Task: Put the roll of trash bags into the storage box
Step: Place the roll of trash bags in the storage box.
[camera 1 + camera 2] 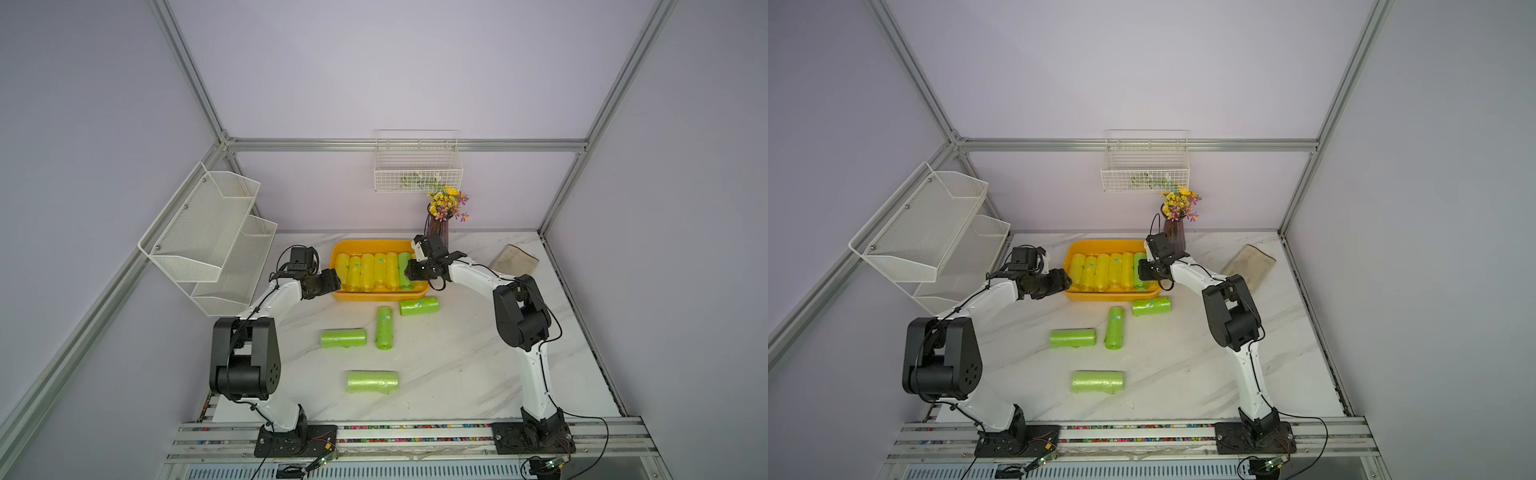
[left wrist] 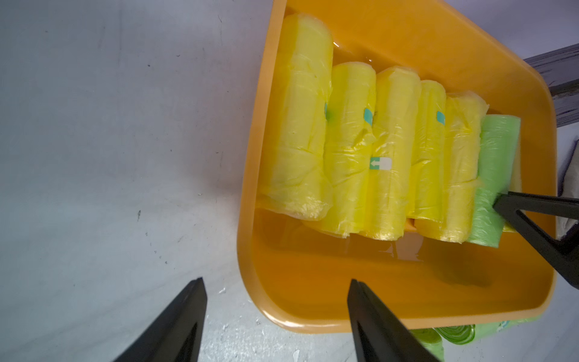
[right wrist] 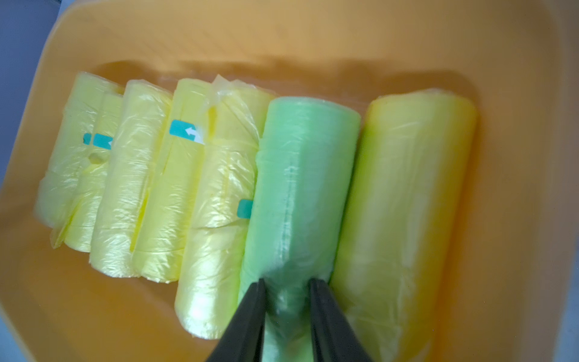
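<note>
Right wrist view: right fingers (image 3: 327,316) clamped on the near end of a green roll (image 3: 300,188), pinching the plastic so it bulges between them. Roll runs straight away from the tips, long axis in line with the fingers and parallel to the yellow rolls (image 3: 175,194) packed in the storage box (image 3: 282,34). It sits inside the box walls, pressed against the row of yellow rolls on one side and one more yellow roll on the other. Whether it lies flat on the box floor or rides up on its neighbours I cannot tell. Both top views place this at the box end nearer the right arm, with the rolls lying across the box's short way. Judgement: placing is all but done. What remains is to part the fingers and draw back along the roll's axis, or lift clear, without dragging the roll out or nudging its neighbours. Left fingers (image 2: 175,322) stand apart, empty, straddling the box rim at the opposite end, one over the tabletop (image 2: 109,141), one over bare box floor. Box contents: yellow rolls plus this one green roll. Four loose green rolls (image 1: 384,328) lie on the tabletop in front of the box, the closest just beside its front wall and nearer the right arm.
</note>
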Robot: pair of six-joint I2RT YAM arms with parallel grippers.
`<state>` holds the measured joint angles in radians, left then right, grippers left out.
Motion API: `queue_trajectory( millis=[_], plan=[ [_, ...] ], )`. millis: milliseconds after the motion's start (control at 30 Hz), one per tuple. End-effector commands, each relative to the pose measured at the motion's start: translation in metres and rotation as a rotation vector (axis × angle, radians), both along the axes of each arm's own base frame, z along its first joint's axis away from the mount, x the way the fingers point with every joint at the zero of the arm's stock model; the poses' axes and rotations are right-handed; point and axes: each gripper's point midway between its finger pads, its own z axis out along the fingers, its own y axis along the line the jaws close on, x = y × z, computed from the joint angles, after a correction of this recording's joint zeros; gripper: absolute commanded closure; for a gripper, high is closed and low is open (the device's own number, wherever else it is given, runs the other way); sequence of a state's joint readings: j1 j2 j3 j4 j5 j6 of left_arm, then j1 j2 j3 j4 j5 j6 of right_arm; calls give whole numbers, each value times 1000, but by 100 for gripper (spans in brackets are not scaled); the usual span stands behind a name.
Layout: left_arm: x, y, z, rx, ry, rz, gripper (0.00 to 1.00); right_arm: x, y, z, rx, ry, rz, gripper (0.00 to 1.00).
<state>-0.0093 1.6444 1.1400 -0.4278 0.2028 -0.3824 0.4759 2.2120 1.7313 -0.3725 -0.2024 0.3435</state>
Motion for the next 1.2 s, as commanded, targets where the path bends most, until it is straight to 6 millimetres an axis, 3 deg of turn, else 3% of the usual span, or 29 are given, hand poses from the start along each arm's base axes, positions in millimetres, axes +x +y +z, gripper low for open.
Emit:
queue_trajectory(
  millis=[0,167,500,600,700,867,1167],
  plan=[
    [0,-4,19,-4,-57,-12,29,3,3,46,63,-47,-6,70],
    [-3,-3,22,-1,-66,-10,28,14,6,51,104,-76,-25,69],
    [-5,-6,22,-9,-66,-17,28,25,4,-15,54,20,-87,73],
    [-6,-6,22,-8,-65,-16,28,23,4,-29,46,46,-81,73],
    [-7,-5,21,-7,-63,-16,28,22,5,-32,52,57,-81,73],
    [-9,-5,22,-3,-67,-16,27,25,6,-2,74,3,-78,72],
    [-12,-7,28,-5,-78,-23,27,19,4,85,149,-145,-57,70]
  ],
)
